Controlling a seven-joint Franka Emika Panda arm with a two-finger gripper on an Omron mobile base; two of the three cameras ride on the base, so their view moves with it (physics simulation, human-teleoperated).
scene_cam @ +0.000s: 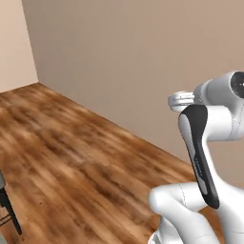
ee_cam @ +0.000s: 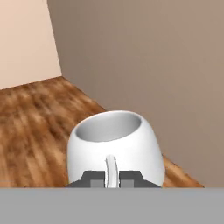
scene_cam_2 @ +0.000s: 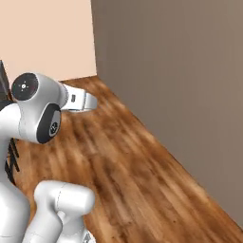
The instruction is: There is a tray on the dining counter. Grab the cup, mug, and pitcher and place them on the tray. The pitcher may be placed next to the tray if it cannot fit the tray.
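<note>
Closest in, in the hand view: end effector [ee_cam: 112,178] pinched narrow on the thin handle of the mug [ee_cam: 116,146], one dark tip on each side of the handle, so the mug is held and carried. Mug upright, mouth open to the top, white and rounded, hanging just ahead of the tips (dark markings not to be made out from this side).

Judged from that: mug grasped and off its resting place, not yet set down. Tray, dining table, cup and pitcher nowhere to be checked from here, so whether either of the other two vessels is already placed cannot be told. Left at the least: bringing the mug to the tray and releasing it there.

Beyond the mug: brown wooden floor [scene_cam: 81,162] spreading under and past it, bare in the stretch ahead. To the far left of the mug in the left base view, a dark thin leg of some furniture [scene_cam: 9,209] low by the edge, well apart from the arm.

Farthest from the mug: grey-beige wall [scene_cam_2: 180,85] ahead, meeting a paler pinkish wall [scene_cam_2: 47,33] at a corner. Nothing standing between mug and wall; the wall itself the only limit ahead, so likely a turn of the base needed before any placing.
</note>
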